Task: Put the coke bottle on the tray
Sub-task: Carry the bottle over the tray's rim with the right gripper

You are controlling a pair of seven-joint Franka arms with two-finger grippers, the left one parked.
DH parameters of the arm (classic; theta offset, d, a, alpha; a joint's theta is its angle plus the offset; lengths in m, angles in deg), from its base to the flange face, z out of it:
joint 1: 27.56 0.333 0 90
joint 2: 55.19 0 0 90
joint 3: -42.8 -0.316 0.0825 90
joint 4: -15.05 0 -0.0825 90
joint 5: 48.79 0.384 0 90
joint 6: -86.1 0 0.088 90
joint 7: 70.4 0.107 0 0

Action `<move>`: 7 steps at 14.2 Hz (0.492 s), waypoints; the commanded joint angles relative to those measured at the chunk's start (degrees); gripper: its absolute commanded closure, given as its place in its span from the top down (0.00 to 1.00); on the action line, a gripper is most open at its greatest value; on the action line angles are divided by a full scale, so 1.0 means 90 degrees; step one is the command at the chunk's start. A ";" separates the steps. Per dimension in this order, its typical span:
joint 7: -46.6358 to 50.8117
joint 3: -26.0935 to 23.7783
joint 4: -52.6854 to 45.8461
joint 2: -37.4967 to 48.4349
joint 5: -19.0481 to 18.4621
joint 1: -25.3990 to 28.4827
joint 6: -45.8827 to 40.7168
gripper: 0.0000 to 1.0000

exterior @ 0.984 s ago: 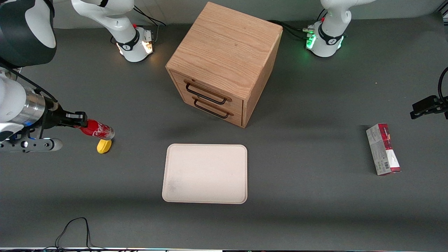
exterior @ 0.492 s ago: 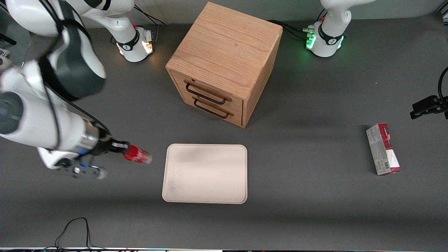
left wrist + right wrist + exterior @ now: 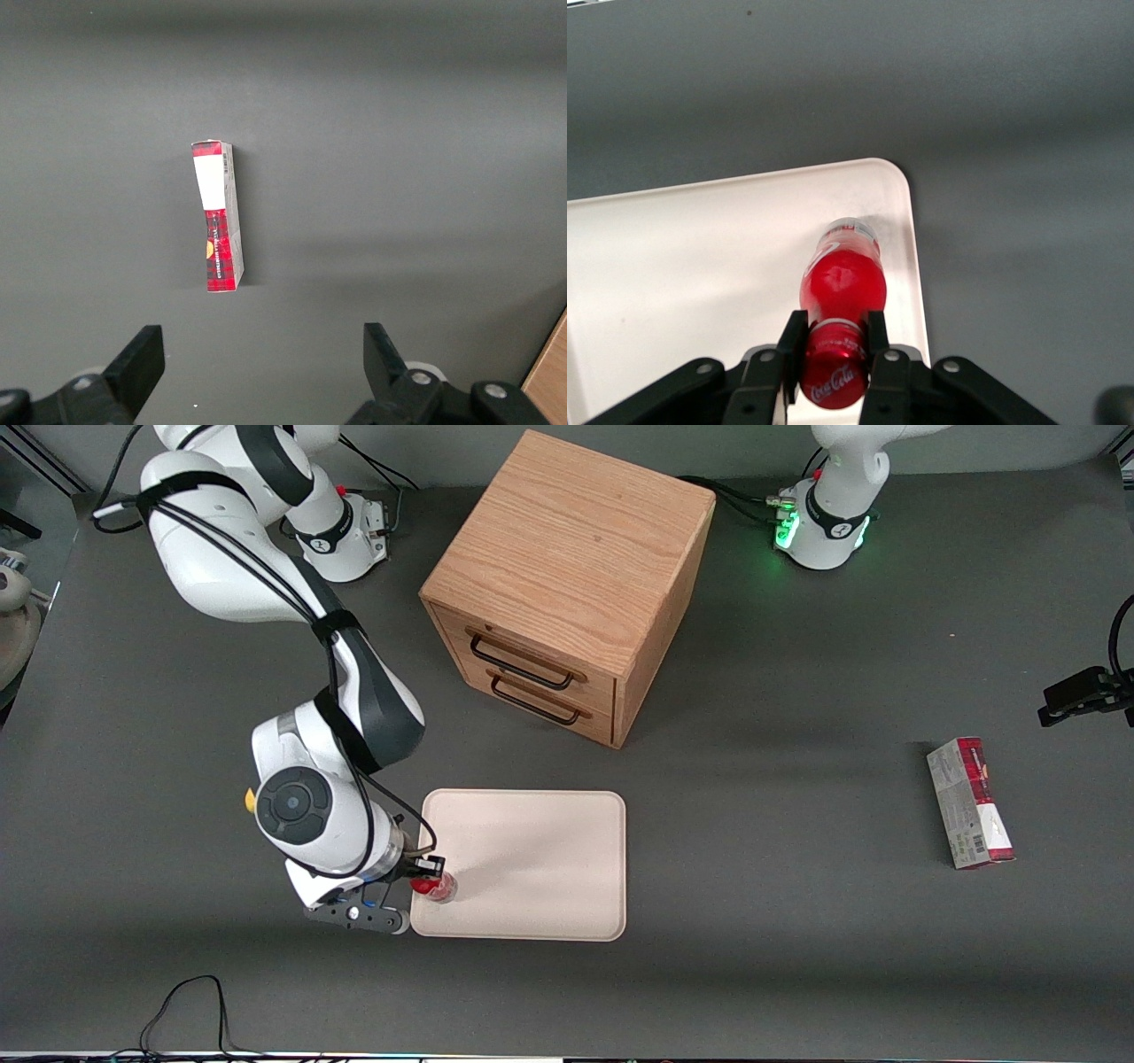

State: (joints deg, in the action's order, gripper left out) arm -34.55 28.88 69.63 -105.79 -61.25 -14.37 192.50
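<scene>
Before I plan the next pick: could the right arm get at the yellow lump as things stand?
Probably not right away. The hand is shut on the coke bottle over the tray, and the arm's own wrist covers most of the yellow lump. It would need to release first.

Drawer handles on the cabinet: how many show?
2, both on the wooden cabinet's front: upper handle above lower handle. The gripper holds the coke bottle over the tray.

Wooden drawer cabinet (image 3: pixel 567 584); red-grey carton (image 3: pixel 970 803) lying flat; yellow lump (image 3: pixel 251 800), seemingly.
</scene>
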 commanded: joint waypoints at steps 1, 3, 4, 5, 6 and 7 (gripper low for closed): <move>0.0128 -0.0007 -0.0254 -0.0099 -0.0168 0.0029 0.0012 0.00; 0.0128 -0.0016 -0.0254 -0.0139 -0.0178 0.0029 0.0071 0.00; 0.0128 -0.0016 -0.0245 -0.0168 -0.0178 0.0029 0.0091 0.00; 0.0128 -0.0016 -0.0254 -0.0236 -0.0178 0.0019 0.0110 0.00; 0.0128 -0.0016 -0.0245 -0.0265 -0.0178 0.0019 0.0130 0.00; 0.0128 -0.0016 -0.0244 -0.0275 -0.0178 0.0019 0.0130 0.00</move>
State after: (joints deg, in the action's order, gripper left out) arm -34.55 28.94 69.59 -107.00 -61.29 -14.50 193.24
